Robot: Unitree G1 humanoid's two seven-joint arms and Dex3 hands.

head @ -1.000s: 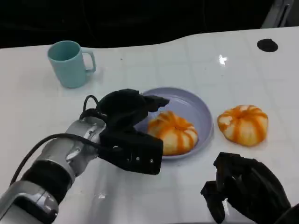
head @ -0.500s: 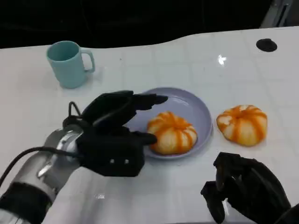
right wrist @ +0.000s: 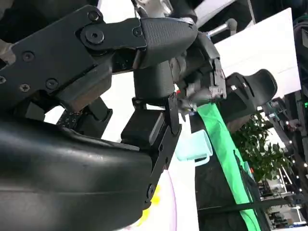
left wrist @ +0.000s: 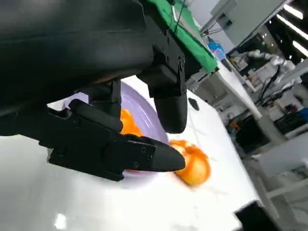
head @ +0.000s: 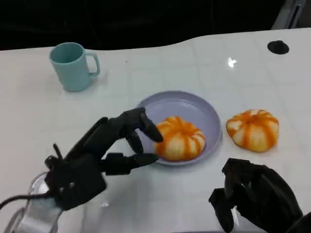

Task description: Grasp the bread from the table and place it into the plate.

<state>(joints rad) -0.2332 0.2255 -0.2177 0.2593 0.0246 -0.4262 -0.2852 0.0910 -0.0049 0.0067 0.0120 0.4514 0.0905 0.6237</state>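
Note:
One orange-striped bread (head: pixel 179 138) lies in the lavender plate (head: pixel 194 99) at the table's middle. A second, similar bread (head: pixel 252 128) sits on the table just right of the plate. My left hand (head: pixel 104 153) is raised above the table at the plate's left rim, fingers closing, fingertips close to the plated bread and holding nothing. In the left wrist view its fingers (left wrist: pixel 139 154) reach over the plate (left wrist: pixel 137 103), with the second bread (left wrist: pixel 195 163) beyond. My right hand (head: pixel 257 201) rests near the front edge, below the second bread, with nothing in it.
A teal mug (head: pixel 73 65) stands at the back left, also seen in the right wrist view as a mug (right wrist: pixel 195 144). A small black disc (head: pixel 278 46) marks the back right of the white table (head: pixel 204 58), whose far edge curves.
My left hand has drawn back from over the plate toward the lower left, its fingers closing. The bread stays in the plate. My right hand has not moved.

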